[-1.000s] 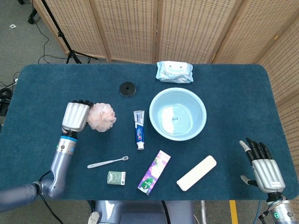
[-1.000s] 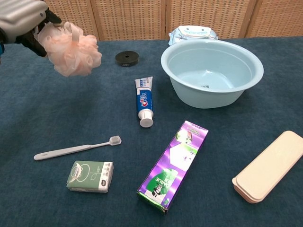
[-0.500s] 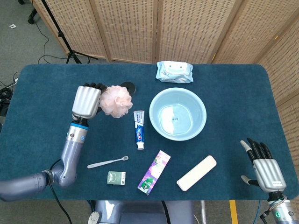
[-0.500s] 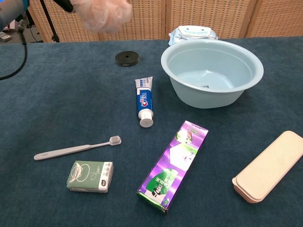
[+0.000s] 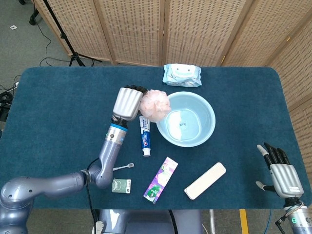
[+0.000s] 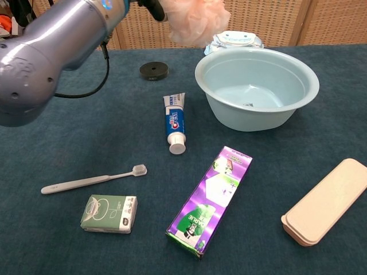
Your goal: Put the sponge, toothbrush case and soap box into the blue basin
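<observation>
**Sponge held at the basin's left rim**

I had my left hand [image 5: 127, 103] gripping the pink mesh sponge [image 5: 156, 105] at frame centre, overlapping the blue basin [image 5: 185, 119]'s left rim. My right hand [image 5: 279, 170] sat lower right, fingers spread, holding nothing. The beige toothbrush case [image 5: 205, 181] lay bottom centre-right, the green soap box [image 5: 121, 185] bottom centre-left.

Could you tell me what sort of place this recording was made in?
Probably a lab or studio staged for robot trials: wicker screens behind the table, a tripod with floor cables, and toiletries laid out by a basin.
</observation>
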You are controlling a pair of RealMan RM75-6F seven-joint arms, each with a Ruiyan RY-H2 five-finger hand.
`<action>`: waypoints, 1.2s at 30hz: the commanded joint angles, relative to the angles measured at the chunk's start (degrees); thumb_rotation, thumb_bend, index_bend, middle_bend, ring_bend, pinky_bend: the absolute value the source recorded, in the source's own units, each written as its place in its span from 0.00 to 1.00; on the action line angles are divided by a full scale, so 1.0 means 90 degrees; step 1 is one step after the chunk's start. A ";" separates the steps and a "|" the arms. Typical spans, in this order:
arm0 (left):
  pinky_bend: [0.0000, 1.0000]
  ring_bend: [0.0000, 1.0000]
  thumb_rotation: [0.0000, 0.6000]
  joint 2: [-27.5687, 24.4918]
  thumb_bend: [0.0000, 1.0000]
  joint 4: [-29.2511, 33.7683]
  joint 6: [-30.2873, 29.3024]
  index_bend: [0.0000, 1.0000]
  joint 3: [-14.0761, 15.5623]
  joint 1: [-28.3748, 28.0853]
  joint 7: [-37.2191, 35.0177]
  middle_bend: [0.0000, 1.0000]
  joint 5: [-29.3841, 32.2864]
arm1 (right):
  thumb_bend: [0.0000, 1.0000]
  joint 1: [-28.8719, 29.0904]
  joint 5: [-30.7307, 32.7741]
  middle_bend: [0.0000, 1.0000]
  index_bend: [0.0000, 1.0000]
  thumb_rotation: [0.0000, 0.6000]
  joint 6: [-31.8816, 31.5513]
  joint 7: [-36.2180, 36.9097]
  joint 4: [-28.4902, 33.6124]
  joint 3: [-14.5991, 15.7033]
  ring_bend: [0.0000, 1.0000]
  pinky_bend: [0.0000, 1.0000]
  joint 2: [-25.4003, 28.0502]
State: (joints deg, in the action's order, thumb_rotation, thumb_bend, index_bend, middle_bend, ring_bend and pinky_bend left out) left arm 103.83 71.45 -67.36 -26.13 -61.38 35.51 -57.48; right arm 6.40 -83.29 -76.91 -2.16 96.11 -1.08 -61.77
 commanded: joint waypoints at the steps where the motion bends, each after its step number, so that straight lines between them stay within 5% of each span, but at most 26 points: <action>1: 0.59 0.53 1.00 0.0430 0.53 -0.0522 0.0231 0.90 -0.0147 -0.0373 -0.0177 0.59 0.0074 | 0.10 0.0023 0.0163 0.00 0.00 1.00 0.0091 0.0106 -0.0101 -0.0063 0.00 0.00 0.0001; 17: 0.59 0.51 1.00 0.1139 0.47 -0.1536 0.0558 0.89 -0.0172 -0.0914 -0.0830 0.57 -0.0099 | 0.09 0.0031 0.0412 0.00 0.00 1.00 0.0166 0.0150 -0.0224 -0.0153 0.00 0.00 -0.0011; 20: 0.56 0.36 1.00 0.1137 0.42 -0.1525 0.0620 0.75 -0.0128 -0.0895 -0.0933 0.37 -0.0128 | 0.09 0.0028 0.0419 0.00 0.00 1.00 0.0151 0.0153 -0.0226 -0.0165 0.00 0.00 -0.0013; 22: 0.40 0.12 1.00 0.1048 0.38 -0.1457 0.0765 0.53 -0.0041 -0.0840 -0.0876 0.12 -0.0087 | 0.09 0.0015 0.0384 0.00 0.00 1.00 0.0124 0.0152 -0.0203 -0.0152 0.00 0.00 -0.0009; 24: 0.23 0.01 1.00 0.0939 0.34 -0.1338 0.0832 0.32 0.0014 -0.0802 -0.0737 0.01 -0.0052 | 0.09 0.0000 0.0357 0.00 0.00 1.00 0.0087 0.0144 -0.0186 -0.0145 0.00 0.00 -0.0005; 28: 0.08 0.00 1.00 0.0834 0.26 -0.1195 0.0841 0.08 0.0096 -0.0731 -0.0640 0.00 -0.0049 | 0.09 -0.0014 0.0328 0.00 0.00 1.00 0.0047 0.0152 -0.0174 -0.0144 0.00 0.00 0.0007; 36: 0.04 0.00 1.00 0.0715 0.13 -0.1004 0.0840 0.00 0.0116 -0.0623 -0.0530 0.00 0.0094 | 0.09 -0.0016 0.0310 0.00 0.00 1.00 0.0045 0.0109 -0.0138 -0.0135 0.00 0.00 0.0007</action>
State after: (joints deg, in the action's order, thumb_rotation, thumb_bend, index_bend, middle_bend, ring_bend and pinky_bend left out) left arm 110.30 62.37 -59.78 -25.11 -67.03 30.71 -56.67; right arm 6.26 -80.49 -76.51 -1.18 94.86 -2.30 -61.70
